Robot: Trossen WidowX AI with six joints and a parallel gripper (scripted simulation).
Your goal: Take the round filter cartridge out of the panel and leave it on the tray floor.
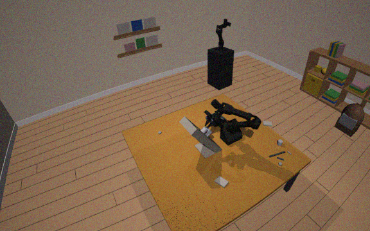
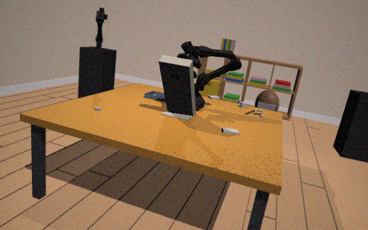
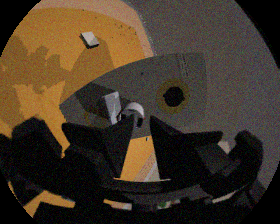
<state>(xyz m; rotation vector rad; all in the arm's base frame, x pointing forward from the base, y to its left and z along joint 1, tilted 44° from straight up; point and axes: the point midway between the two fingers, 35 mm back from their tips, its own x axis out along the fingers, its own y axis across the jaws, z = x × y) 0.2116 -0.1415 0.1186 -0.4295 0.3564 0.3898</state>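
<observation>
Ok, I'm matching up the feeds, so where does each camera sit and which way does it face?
Top: high off the table, looking down across it; the whole arm shows.
Exterior: lower, beyond a table edge, facing the back of the panel; the arm shows partly behind it.
Wrist: on the arm, looking past the gripper fingers at the panel's face.
Top and exterior share the bookshelf.
</observation>
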